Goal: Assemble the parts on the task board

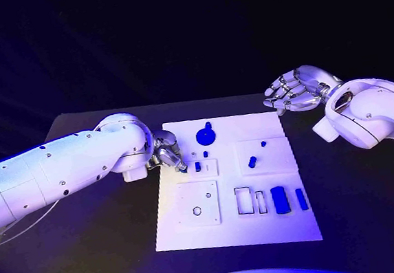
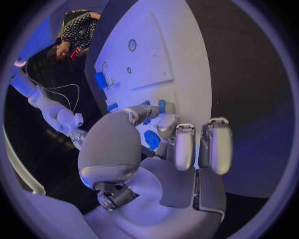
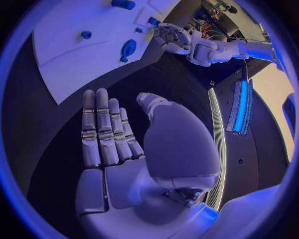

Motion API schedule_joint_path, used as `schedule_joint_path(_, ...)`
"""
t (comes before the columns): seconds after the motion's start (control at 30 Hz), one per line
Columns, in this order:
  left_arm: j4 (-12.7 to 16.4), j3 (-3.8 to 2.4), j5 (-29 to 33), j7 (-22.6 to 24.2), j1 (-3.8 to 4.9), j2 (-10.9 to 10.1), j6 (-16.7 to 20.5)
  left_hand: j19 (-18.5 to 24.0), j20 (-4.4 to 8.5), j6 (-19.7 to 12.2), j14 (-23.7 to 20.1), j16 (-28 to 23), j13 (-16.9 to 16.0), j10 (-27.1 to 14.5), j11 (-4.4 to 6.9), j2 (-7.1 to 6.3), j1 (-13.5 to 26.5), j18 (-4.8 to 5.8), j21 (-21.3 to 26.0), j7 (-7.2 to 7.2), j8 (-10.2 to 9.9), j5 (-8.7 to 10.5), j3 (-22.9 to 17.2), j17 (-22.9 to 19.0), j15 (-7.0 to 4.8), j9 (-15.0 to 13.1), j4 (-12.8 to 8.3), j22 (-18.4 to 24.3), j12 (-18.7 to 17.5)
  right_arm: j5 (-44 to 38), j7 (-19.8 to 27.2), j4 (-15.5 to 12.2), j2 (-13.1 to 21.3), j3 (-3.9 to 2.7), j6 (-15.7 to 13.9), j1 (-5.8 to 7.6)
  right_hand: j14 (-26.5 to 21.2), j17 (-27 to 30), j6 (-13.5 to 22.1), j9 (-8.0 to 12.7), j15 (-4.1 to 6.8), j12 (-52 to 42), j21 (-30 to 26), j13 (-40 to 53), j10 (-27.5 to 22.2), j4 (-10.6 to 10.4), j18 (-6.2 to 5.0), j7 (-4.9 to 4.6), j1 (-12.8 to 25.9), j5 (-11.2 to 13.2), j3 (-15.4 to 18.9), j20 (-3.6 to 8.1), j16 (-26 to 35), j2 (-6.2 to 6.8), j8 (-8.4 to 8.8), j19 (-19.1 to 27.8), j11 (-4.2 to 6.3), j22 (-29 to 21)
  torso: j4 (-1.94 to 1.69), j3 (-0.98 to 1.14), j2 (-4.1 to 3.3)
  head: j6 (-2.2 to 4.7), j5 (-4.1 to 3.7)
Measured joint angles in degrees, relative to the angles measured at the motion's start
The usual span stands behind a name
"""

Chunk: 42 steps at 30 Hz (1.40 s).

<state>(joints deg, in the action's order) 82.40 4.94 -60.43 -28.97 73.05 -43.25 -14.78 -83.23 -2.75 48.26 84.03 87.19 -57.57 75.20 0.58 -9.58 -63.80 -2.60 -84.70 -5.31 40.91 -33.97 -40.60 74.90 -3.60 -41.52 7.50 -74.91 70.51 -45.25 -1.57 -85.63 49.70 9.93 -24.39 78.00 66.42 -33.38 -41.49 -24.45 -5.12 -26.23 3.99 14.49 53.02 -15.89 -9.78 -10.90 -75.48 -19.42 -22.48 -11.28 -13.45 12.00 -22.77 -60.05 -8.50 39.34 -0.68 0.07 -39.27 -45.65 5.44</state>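
At the white task board's (image 1: 271, 229) far-left edge on the black worktop (image 1: 93, 249), the left hand (image 1: 167, 152) pinches a small blue part (image 1: 184, 170) over its slot — seating it squarely looks next — while the right hand (image 1: 295, 88) hovers empty, fingers apart.

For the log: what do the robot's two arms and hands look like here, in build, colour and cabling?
Both arms are white, rounded shells with small dark screw dots. The left arm has a thin pale cable looping under it; another thin cable hangs beside the right arm. The left hand and right hand are silver metal, with segmented fingers, smooth domed backs and flat pads at the fingertips.
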Motion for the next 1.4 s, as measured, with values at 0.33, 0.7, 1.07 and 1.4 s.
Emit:
schedule_joint_path(0.33, 0.01, -0.07, -0.11, -0.18, 0.01, 0.13, -0.55, 0.00, 0.00, 0.53, -0.08, 0.23, 0.21, 0.33, 0.17, 0.08, 1.12, 0.00, -0.23, 0.12, 0.09, -0.73, 0.56, 0.00, -0.08, -0.10, -0.55, 0.00, -0.08, 0.03, 0.00, -0.17, 0.06, 0.00, 0.02, 0.00, 0.00, 0.12, 0.00, 0.00, 0.00, 0.00, 0.00, -0.23, 0.00, 0.00, 0.01, 0.00, 0.00, 0.00, 0.00, 0.00, 0.00, 0.00, 0.00, 0.00, 0.00, -0.28, 0.00, 0.01, 0.00, -0.10, -0.05)
schedule_joint_path(0.7, -0.09, -0.03, -0.26, -0.19, -0.01, 0.49, -0.16, 0.00, 0.00, 1.12, 0.12, 0.44, 0.37, 1.12, 0.53, 1.12, 3.21, 0.00, -0.23, 0.74, 0.66, -0.29, 1.72, 0.00, -0.28, -0.67, -1.72, 0.00, -0.46, 0.04, -0.02, -0.34, 0.25, 0.00, 0.02, 0.00, 0.00, 0.23, 0.00, 0.00, 0.00, 0.00, 0.00, -0.39, 0.00, 0.16, 0.01, 0.00, 0.00, -0.23, -0.16, -0.21, 0.35, 0.00, 0.00, 0.21, 0.00, -0.49, 0.02, 0.03, 0.00, -0.16, -0.21)
schedule_joint_path(1.07, -0.48, 0.08, -0.25, -0.29, -0.13, 0.90, 0.56, -0.21, 0.21, 1.64, -0.08, 0.44, 0.48, 1.32, 0.72, 1.81, 3.93, 0.00, -0.23, 1.46, 0.30, 1.04, 2.98, 0.00, -0.49, -0.60, -2.99, 0.00, -0.70, 0.05, -0.04, -0.42, 0.32, 0.00, 0.03, 0.00, 0.00, 0.34, 0.00, 0.00, 0.00, -0.01, 0.00, -0.62, 0.20, 0.16, 0.01, 0.00, 0.00, -0.22, -0.16, -0.21, 0.57, 0.00, 0.00, 0.20, -0.20, -0.73, 0.02, 0.04, 0.00, -0.18, -0.33)
schedule_joint_path(1.4, -1.35, 0.12, -0.22, -0.37, -0.22, 1.49, 0.79, 0.02, 0.43, 2.44, -0.08, 0.44, 0.47, 1.33, 0.72, 1.81, 4.37, 0.00, -0.23, 2.23, -0.09, 1.60, 4.06, 0.00, -0.50, -0.39, -2.72, 0.00, -0.95, 0.06, -0.05, -0.51, 0.32, 0.00, 0.03, 0.00, 0.01, 0.39, 0.00, 0.00, 0.00, -0.01, 0.00, -0.79, 0.21, 0.32, 0.01, 0.00, 0.00, -0.45, 0.00, -0.21, 0.57, 0.00, 0.00, 0.20, -0.20, -0.94, -0.01, 0.01, 0.00, -0.13, -0.35)
